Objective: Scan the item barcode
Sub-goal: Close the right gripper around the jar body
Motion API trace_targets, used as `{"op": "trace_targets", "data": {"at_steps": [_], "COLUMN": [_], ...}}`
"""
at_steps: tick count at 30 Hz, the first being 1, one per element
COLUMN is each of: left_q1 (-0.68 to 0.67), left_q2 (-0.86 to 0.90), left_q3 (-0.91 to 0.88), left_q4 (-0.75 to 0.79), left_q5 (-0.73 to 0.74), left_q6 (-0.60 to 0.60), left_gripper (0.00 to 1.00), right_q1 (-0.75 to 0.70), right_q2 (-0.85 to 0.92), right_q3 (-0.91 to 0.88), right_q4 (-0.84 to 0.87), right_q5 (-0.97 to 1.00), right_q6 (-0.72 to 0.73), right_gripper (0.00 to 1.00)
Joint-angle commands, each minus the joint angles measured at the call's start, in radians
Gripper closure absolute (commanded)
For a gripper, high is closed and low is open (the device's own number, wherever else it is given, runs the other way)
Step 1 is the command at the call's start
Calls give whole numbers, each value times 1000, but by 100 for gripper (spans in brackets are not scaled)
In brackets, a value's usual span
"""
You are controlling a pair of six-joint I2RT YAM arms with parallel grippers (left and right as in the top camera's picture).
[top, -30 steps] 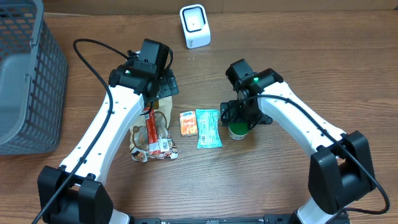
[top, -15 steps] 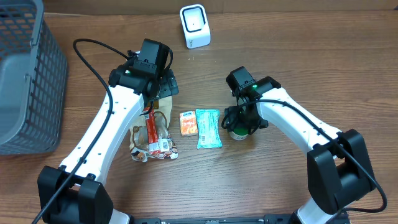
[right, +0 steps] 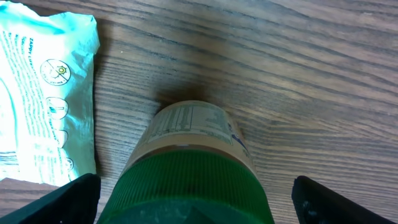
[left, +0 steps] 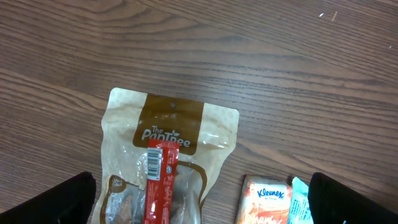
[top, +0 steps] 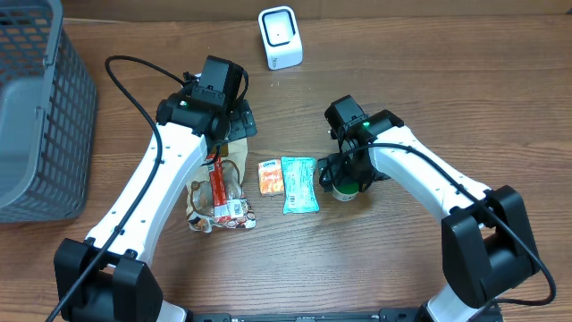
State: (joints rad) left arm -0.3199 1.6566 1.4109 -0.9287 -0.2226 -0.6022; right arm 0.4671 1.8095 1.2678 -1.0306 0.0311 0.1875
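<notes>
Standing upright on the wooden table [top: 402, 72], the green-capped bottle [right: 189, 134] is now straddled by the right claw [right: 196, 190], which is seen shifted lower and closer over it than a second ago. Its fingers are spread wide on either side and nothing is gripped. The pick is judged not yet made, and the scanner [top: 280, 38] sits well apart at the far edge. A teal packet [top: 299, 183] lies just beside the bottle, then a tissue pack [top: 271, 176]. The left claw [left: 205, 196] is held open above a brown pouch [left: 168, 155]. A grey basket [top: 36, 116] stands far left.
</notes>
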Motion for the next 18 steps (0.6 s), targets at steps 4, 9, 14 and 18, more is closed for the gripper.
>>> {"op": "trace_targets", "data": {"at_steps": [4, 9, 14, 18], "left_q1": [1, 1, 1, 1], "left_q2": [-9, -9, -9, -9], "left_q3": [12, 12, 12, 12], "left_q4": [-2, -2, -2, -2], "left_q5": [-20, -21, -20, -20], "left_q6": [-3, -3, -3, -3], "left_gripper": [0, 0, 0, 0], "right_q1": [3, 3, 3, 3], "right_q2": [0, 0, 0, 0], "right_q3": [-6, -6, -5, -6], "right_q4": [18, 61, 90, 66], "right_q5": [12, -6, -6, -6], "right_q6": [22, 21, 11, 2], "right_gripper": [0, 0, 0, 1]}}
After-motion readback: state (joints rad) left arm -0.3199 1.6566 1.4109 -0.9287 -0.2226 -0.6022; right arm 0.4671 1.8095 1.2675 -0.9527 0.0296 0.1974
